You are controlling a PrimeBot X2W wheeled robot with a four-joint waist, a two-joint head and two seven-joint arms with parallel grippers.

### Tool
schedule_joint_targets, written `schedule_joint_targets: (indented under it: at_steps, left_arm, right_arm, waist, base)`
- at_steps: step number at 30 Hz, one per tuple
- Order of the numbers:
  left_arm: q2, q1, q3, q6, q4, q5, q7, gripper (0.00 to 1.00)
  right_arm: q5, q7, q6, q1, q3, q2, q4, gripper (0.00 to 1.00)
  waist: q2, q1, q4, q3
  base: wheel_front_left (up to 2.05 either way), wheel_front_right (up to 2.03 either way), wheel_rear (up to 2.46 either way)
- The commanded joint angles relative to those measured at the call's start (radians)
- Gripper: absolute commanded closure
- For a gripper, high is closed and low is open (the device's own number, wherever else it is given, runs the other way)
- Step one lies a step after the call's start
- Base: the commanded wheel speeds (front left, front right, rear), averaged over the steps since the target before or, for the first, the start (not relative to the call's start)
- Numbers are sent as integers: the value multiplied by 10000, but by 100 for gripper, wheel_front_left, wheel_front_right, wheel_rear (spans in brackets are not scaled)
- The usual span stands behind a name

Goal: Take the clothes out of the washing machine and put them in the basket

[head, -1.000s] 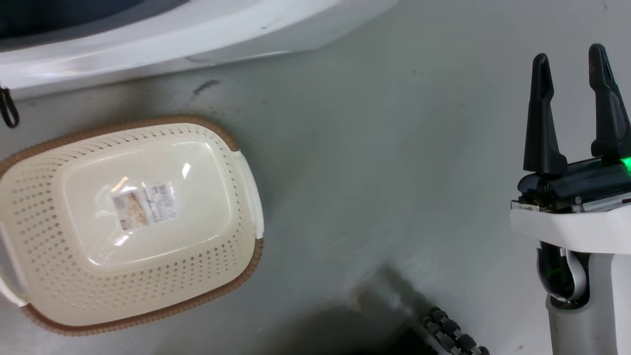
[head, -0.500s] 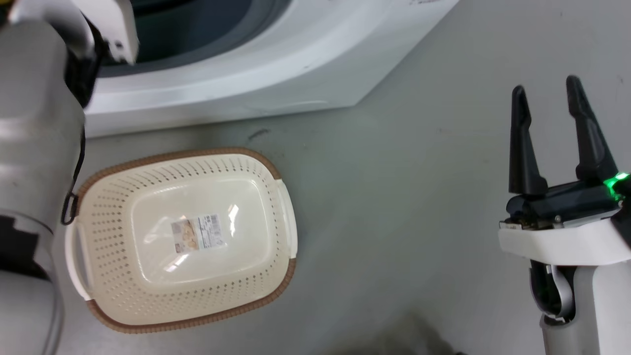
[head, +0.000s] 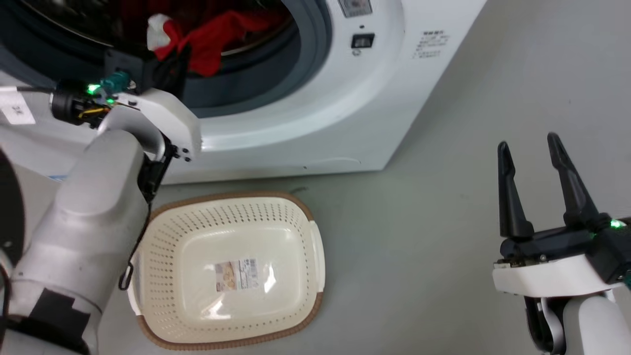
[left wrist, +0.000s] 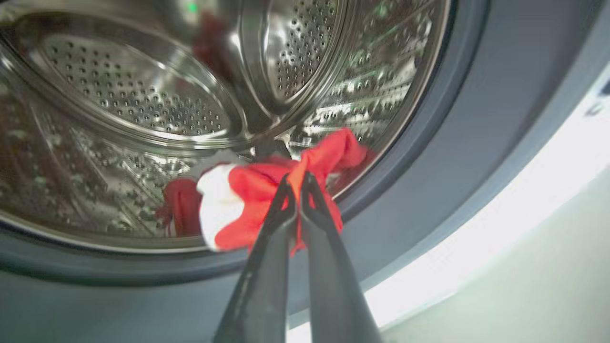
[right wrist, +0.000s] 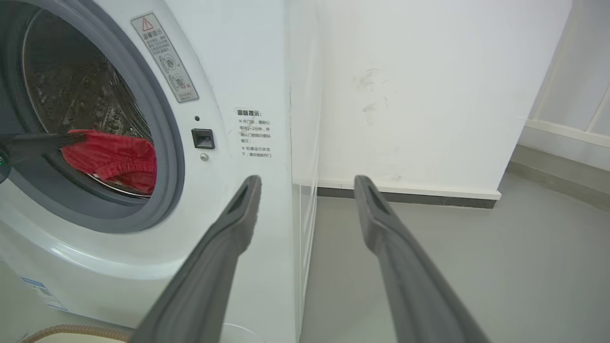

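Two grippers, your tally: left gripper (left wrist: 295, 178), wrist-view centre, pinching red clothes (left wrist: 248, 190) at washing machine (head: 315, 113) mouth; right gripper (head: 527, 140), head view lower right, spread, holding nothing; basket (head: 162, 246) lower centre, on floor (head: 419, 236).

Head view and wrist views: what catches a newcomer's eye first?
Bright red clothes inside the washing machine, with the left pincer shut on a fold at its mouth. Below it an empty cream basket sits on the floor. The right pincer hangs open at lower right.

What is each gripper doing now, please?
Left gripper: shut on the clothes.
Right gripper: open, holding nothing.
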Motion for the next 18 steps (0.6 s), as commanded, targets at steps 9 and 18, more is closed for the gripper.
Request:
schedule_joint_targets:
  at_steps: [9, 18]
  left_arm:
    - [524, 2405, 482, 832, -3442, 532, -63, 100]
    - [1115, 3975, 591, 1572, -6016, 503, 91, 100]
  right_arm:
    - [-195, -21, -7, 910, 36, 0, 207, 0]
    - [-220, -22, -7, 1442, 57, 0, 283, 0]
  waist:
    - [-1, 2, 770, -1811]
    - [-1, 2, 977, -2621]
  base:
    - [0, 0, 0]
    - [0, 0, 0]
